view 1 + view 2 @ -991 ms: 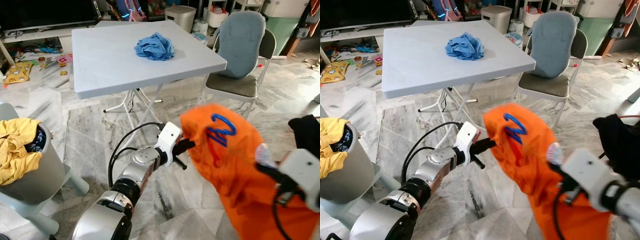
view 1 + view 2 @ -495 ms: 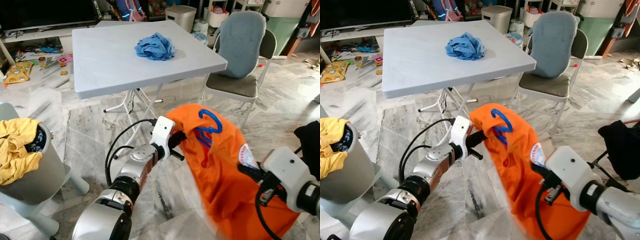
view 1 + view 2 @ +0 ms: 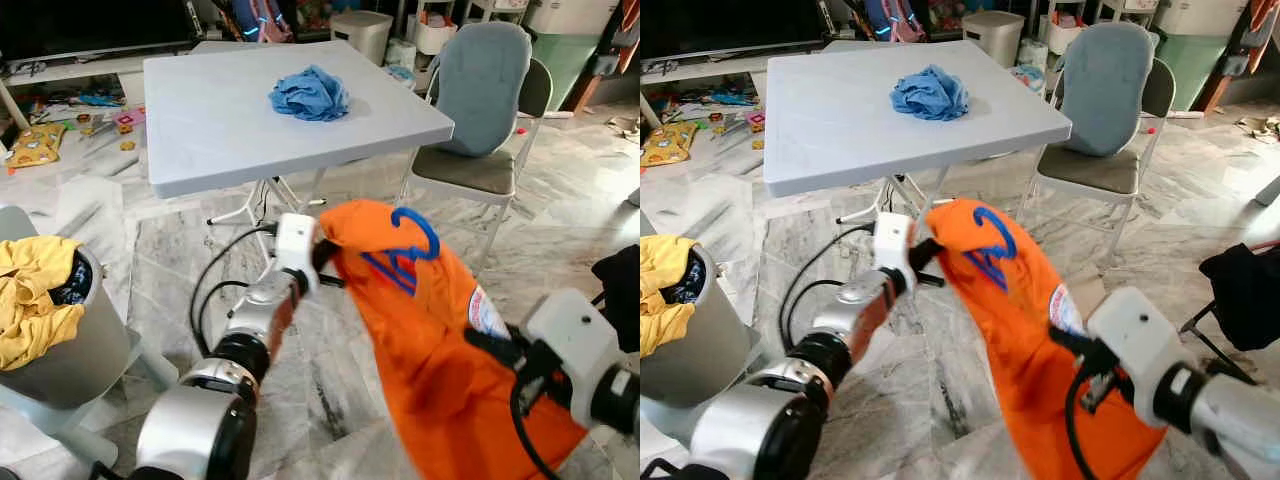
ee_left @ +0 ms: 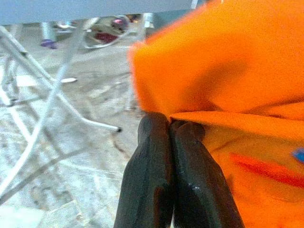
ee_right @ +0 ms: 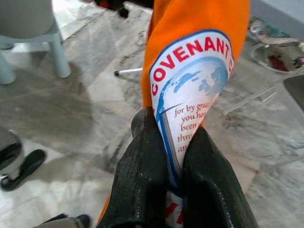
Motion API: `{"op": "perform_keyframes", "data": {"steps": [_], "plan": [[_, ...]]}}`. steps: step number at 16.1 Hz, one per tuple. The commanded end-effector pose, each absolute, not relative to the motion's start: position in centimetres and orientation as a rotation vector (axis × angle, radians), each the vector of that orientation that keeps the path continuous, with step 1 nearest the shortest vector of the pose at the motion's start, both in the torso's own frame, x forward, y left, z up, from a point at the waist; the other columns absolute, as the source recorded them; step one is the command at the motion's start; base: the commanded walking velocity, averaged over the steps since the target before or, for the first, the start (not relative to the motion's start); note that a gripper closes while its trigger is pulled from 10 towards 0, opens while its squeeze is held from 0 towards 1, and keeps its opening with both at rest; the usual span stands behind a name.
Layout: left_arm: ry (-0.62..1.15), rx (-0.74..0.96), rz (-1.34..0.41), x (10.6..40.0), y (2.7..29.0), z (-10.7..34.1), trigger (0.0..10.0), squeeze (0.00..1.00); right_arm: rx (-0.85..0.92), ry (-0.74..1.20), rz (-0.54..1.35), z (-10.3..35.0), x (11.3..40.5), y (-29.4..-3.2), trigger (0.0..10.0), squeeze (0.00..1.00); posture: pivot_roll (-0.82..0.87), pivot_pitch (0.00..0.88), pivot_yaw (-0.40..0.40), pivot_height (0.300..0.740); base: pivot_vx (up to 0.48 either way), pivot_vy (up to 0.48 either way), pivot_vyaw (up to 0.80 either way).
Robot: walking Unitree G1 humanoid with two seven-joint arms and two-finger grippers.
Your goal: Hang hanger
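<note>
Noted orange shirt suspended over marble floor, in front of table. Left claw clamped on shirt's upper edge; right claw clamped on printed patch lower down. Blue hanger lodged inside shirt's neck.

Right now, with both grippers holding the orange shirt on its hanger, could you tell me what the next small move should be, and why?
Probably lift both grippers a little, keeping them shut. The left gripper pinches the orange shirt near its upper edge, the right gripper clamps its printed logo lower down, and the blue hanger pokes out of the top. I see no rail to hang it on, so it should be kept off the floor.
</note>
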State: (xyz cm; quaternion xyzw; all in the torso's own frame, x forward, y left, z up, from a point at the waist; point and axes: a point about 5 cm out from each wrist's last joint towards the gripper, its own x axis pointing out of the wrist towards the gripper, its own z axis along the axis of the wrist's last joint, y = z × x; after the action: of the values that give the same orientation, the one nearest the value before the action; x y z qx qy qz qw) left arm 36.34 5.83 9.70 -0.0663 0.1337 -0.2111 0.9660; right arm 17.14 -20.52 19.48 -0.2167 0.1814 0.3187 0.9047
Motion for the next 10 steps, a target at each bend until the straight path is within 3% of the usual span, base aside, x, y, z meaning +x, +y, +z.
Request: {"op": "perform_keyframes", "data": {"steps": [1,7,10], "plan": [[0.24,-0.124,-0.383,37.1,6.4,10.7,0.0,0.0,-0.466,0.363,0.711,20.1,16.4,-20.0,10.0,0.0,-0.12,0.0,-0.02,0.74,0.0,0.0,0.0],[0.226,-0.06,-0.295,37.7,9.0,10.9,0.0,0.0,-0.585,0.621,0.717,19.8,12.9,-24.7,10.0,0.0,-0.11,0.0,-0.021,0.74,0.0,0.0,0.0],[0.248,-0.057,-0.315,37.4,8.3,10.3,0.0,0.0,-0.627,0.576,0.687,23.0,12.6,-26.9,10.0,0.0,-0.13,0.0,-0.015,0.74,0.0,0.0,0.0]]}}
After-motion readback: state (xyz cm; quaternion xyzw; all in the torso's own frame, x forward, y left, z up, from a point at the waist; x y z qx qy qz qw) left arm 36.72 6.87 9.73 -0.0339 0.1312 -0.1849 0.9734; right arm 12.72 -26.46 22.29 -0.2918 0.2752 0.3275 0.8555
